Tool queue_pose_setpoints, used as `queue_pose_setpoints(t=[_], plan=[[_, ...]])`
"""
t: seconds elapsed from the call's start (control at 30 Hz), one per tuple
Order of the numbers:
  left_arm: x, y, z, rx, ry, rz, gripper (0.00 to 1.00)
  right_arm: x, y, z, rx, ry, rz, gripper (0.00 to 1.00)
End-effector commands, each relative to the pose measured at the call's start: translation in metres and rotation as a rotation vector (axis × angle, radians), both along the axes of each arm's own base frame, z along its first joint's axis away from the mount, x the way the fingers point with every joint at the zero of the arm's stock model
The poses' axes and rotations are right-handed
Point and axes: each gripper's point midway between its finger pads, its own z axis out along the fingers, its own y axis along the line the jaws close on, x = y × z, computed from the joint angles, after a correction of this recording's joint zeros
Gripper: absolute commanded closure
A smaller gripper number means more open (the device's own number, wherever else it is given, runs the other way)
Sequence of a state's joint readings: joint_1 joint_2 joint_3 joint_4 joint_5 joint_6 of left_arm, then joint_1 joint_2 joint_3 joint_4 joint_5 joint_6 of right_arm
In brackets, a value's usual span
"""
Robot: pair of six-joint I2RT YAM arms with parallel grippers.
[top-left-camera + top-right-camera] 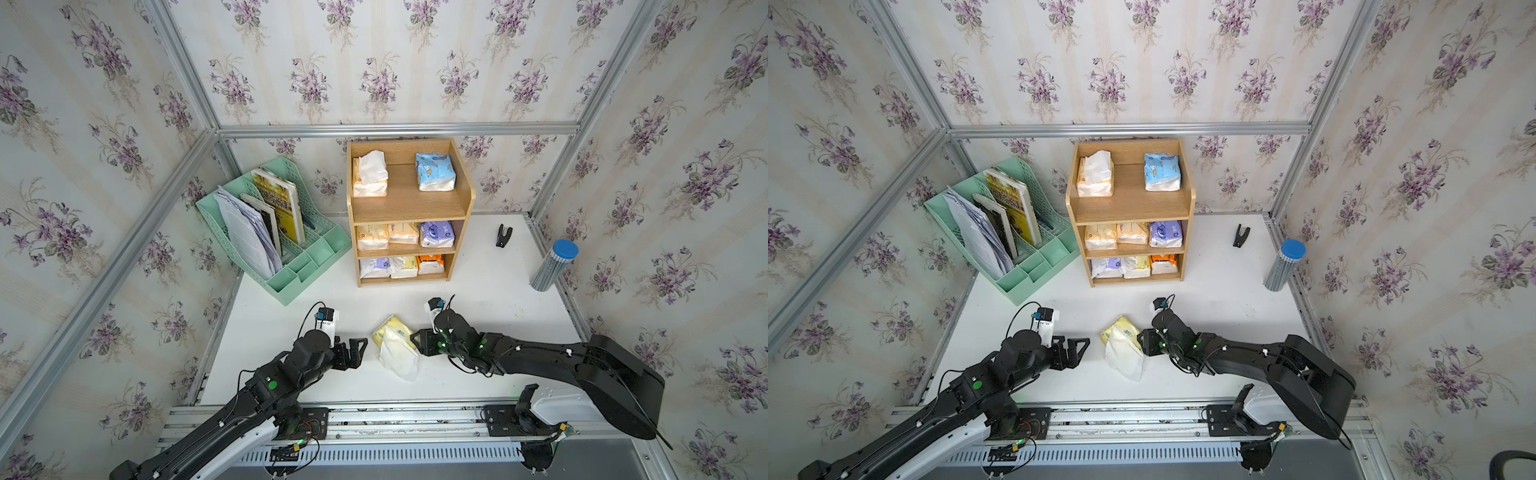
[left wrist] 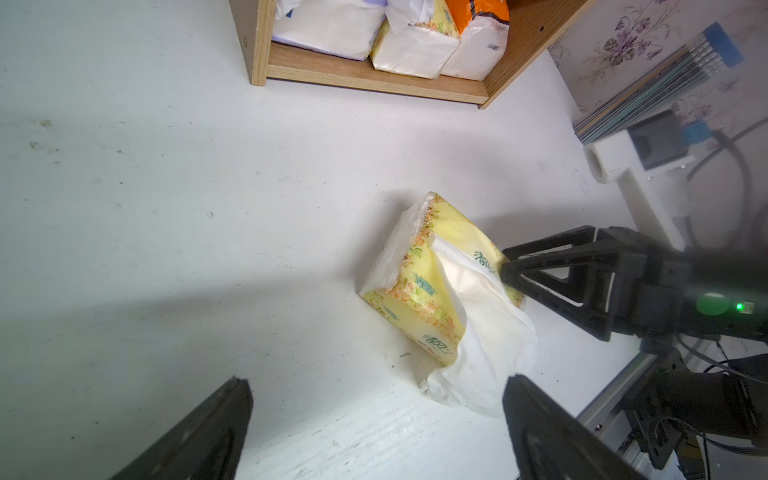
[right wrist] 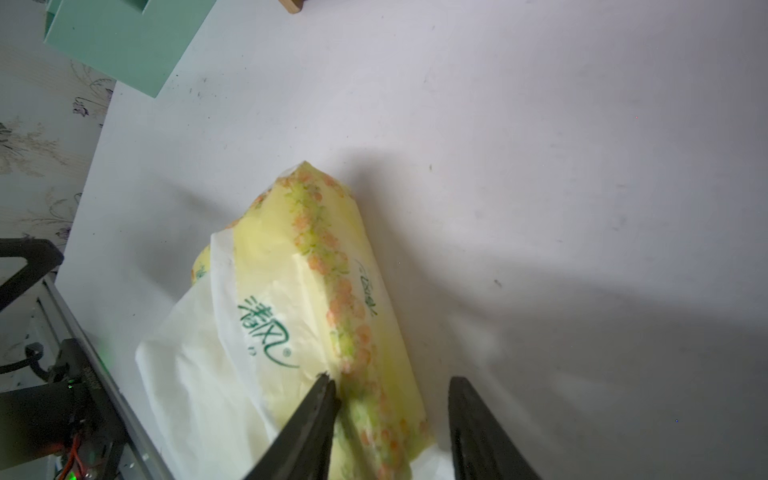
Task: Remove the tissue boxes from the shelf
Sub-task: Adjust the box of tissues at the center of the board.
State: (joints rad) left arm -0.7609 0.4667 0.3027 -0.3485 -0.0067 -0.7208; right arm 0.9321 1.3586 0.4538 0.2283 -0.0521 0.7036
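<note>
The wooden shelf [image 1: 405,203] stands at the back and holds tissue boxes on all three tiers. A pale orange one [image 1: 370,174] and a light blue one [image 1: 435,172] are on top, three [image 1: 403,233] sit in the middle tier, and three [image 1: 404,267] in the bottom one. A yellow tissue box [image 1: 390,328] with white tissue spilling out lies on the table in front. My right gripper [image 3: 391,379] is open and is at that pack's right edge, with one finger touching it. My left gripper [image 2: 378,381] is open and empty, just left of the pack.
A mint green file rack [image 1: 286,232] with papers and a book stands left of the shelf. A small black clip [image 1: 503,236] and a tube with a blue cap [image 1: 555,266] are at the right. An aluminium rail [image 1: 395,415] runs along the table's front.
</note>
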Motion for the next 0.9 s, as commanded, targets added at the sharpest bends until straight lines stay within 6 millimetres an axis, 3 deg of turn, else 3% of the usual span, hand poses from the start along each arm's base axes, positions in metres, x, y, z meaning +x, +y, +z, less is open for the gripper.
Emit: queue_pose_setpoints(t=[0.0,0.13,0.2,0.43,0.63,0.87], plan=[[-0.003,0.0,0.003,-0.039,0.008,0.011,0.01,-0.004,0.029,0.021,0.151,0.026,0.02,0.51],[-0.004,0.0,0.007,-0.053,-0.001,0.009,0.01,-0.01,0.054,0.03,0.21,0.057,0.072,0.51],[-0.003,0.0,0.007,-0.052,-0.004,0.01,0.01,-0.009,0.057,0.033,0.219,0.06,0.069,0.52],[0.001,-0.012,-0.012,-0.064,0.055,0.004,0.01,0.002,0.029,0.049,0.133,-0.052,0.001,0.55],[0.01,-0.027,-0.018,-0.063,0.072,-0.013,0.01,-0.005,0.005,0.019,-0.016,-0.018,-0.008,0.58],[0.026,-0.034,-0.018,-0.036,0.061,0.013,0.01,-0.027,0.031,0.011,0.12,0.046,0.064,0.65]])
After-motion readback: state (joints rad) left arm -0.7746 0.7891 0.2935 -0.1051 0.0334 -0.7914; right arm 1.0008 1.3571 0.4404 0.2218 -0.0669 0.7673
